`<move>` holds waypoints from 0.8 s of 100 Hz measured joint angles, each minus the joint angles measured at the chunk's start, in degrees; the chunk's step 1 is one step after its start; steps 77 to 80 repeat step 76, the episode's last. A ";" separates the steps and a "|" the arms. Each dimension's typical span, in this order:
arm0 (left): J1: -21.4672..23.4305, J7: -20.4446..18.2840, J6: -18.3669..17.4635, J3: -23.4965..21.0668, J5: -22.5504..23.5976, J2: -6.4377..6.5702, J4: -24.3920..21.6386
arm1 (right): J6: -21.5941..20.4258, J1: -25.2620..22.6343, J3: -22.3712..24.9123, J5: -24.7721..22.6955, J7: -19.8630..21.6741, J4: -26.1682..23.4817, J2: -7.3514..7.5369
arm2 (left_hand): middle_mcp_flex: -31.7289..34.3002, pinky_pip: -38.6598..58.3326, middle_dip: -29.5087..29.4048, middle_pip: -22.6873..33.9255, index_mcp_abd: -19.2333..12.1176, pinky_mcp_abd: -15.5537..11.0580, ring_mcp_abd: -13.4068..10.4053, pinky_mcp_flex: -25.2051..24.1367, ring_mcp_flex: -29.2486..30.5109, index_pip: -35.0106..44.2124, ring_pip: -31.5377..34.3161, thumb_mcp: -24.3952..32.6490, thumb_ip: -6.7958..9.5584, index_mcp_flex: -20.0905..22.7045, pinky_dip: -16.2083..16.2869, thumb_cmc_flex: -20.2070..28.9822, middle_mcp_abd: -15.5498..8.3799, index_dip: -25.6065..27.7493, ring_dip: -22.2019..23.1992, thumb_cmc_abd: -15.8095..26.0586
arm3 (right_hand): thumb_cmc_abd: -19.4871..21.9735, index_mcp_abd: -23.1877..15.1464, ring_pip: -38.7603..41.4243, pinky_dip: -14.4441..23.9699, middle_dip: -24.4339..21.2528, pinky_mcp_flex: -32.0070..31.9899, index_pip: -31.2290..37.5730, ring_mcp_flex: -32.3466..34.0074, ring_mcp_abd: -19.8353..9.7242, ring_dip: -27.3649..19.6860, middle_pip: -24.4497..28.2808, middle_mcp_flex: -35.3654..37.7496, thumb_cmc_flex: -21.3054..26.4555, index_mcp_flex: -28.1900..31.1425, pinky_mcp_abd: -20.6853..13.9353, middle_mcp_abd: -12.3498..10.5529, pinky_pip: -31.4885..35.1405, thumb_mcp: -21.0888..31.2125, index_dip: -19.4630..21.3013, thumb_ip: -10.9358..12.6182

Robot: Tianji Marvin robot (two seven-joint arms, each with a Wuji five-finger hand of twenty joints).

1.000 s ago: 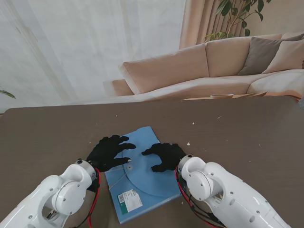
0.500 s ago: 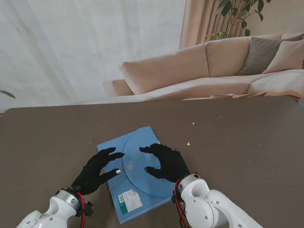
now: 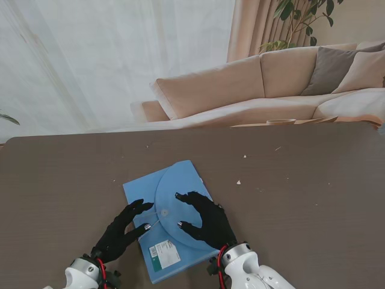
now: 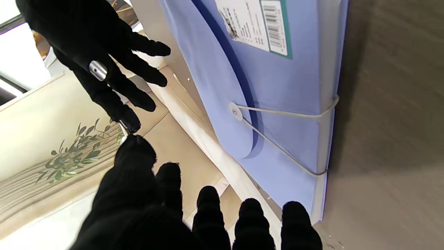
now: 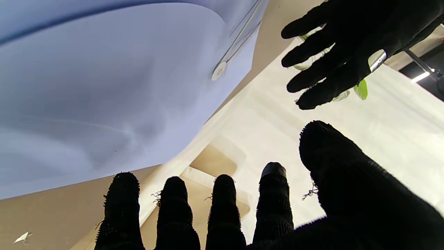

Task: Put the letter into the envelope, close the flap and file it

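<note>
Your dark brown table (image 3: pixel 313 180) carries the flat blue envelope (image 3: pixel 180 241), round flap closed; both black-gloved hands, left (image 3: pixel 120 232) and right (image 3: pixel 204 218), hover spread-fingered over it, holding nothing.

Dark brown wood-grain table (image 3: pixel 313 180) fills lower half of stand view, small pale crumbs (image 3: pixel 239 182) scattered on top. Beyond far edge, beige sofa (image 3: pixel 240 90) runs from 12 toward 2 o'clock, grey-brown cushion (image 3: pixel 331 69) at right end. White sheer curtain (image 3: pixel 108 60) covers 10 to 12 o'clock, daylight soft through it. Beige drape (image 3: pixel 252 27) at 1 o'clock, leafy green plant (image 3: pixel 301 15) beside it, top right.
</note>
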 measured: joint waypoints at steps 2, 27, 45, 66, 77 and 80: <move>0.02 0.50 -0.13 0.11 0.01 -0.03 0.02 | -0.19 -0.01 0.02 0.02 0.17 0.05 0.00 | 0.00 -0.02 0.00 0.00 0.00 0.00 0.00 0.00 0.00 0.00 -0.02 0.00 0.00 0.00 -0.04 0.00 0.00 0.00 -0.29 0.00 | 0.03 0.00 -0.30 -0.10 -0.16 -0.19 -0.03 -0.01 -0.06 -0.22 -0.52 0.00 0.00 0.00 -0.02 0.00 -0.56 -0.06 -0.20 0.00; 0.86 1.42 -2.54 0.21 -2.95 -0.42 -0.38 | -2.93 0.18 0.28 1.98 2.63 0.49 0.26 | -0.01 -0.72 -0.74 -1.32 0.00 0.00 -0.65 0.04 0.00 0.71 -0.68 0.00 0.00 -0.06 -2.60 0.00 -0.12 -0.68 -2.60 0.00 | 2.41 0.07 -1.35 -0.53 -1.82 -1.55 -1.24 -1.94 -0.72 -0.69 -4.38 0.00 -0.24 -0.91 -0.09 0.00 -2.27 -4.44 -2.84 0.00; 1.04 1.62 -2.46 0.26 -3.25 -0.46 -0.63 | -3.67 0.16 0.13 2.52 2.19 0.53 0.24 | -0.01 -0.77 -0.74 -1.34 0.00 -0.01 -0.75 0.15 0.00 1.37 -0.79 0.00 0.00 -0.06 -3.44 -0.69 -0.14 -1.22 -3.26 0.00 | 3.50 0.74 -1.34 -0.54 -1.97 -2.02 -1.26 -2.08 -0.75 -0.93 -4.91 0.00 -0.25 -1.46 -0.11 0.00 -2.71 -6.47 -2.94 0.00; 1.27 1.58 -2.13 0.25 -4.00 -0.51 -1.22 | -4.22 -0.06 0.15 2.50 1.78 0.41 0.21 | -0.01 -0.87 -0.74 -1.34 0.00 -0.01 -0.81 0.18 0.00 1.38 -1.13 0.00 0.00 -0.06 -4.17 -0.70 -0.19 -1.23 -3.84 0.00 | 3.50 0.74 -1.34 -0.54 -1.99 -2.10 -1.27 -2.55 -0.75 -0.95 -4.91 0.00 -0.25 -1.46 -0.11 -0.04 -2.78 -7.21 -2.95 0.00; 1.54 1.53 -2.23 0.10 -4.09 -0.52 -1.44 | -4.25 0.20 -0.34 2.57 1.87 0.61 0.24 | -0.01 -1.30 -0.74 -1.34 0.00 -0.01 -0.83 0.20 0.00 1.38 -1.15 0.00 0.00 -0.06 -4.27 -0.70 -0.19 -1.23 -3.92 0.00 | 3.50 0.74 -1.35 -0.54 -2.03 -2.11 -1.27 -2.55 -0.75 -0.95 -4.92 0.00 -0.25 -1.46 -0.11 -0.05 -2.82 -7.27 -2.95 0.00; 1.54 1.53 -2.23 0.10 -4.09 -0.52 -1.44 | -4.25 0.20 -0.34 2.57 1.87 0.61 0.24 | -0.01 -1.30 -0.74 -1.34 0.00 -0.01 -0.83 0.20 0.00 1.38 -1.15 0.00 0.00 -0.06 -4.27 -0.70 -0.19 -1.23 -3.92 0.00 | 3.50 0.74 -1.35 -0.54 -2.03 -2.11 -1.27 -2.55 -0.75 -0.95 -4.92 0.00 -0.25 -1.46 -0.11 -0.05 -2.82 -7.27 -2.95 0.00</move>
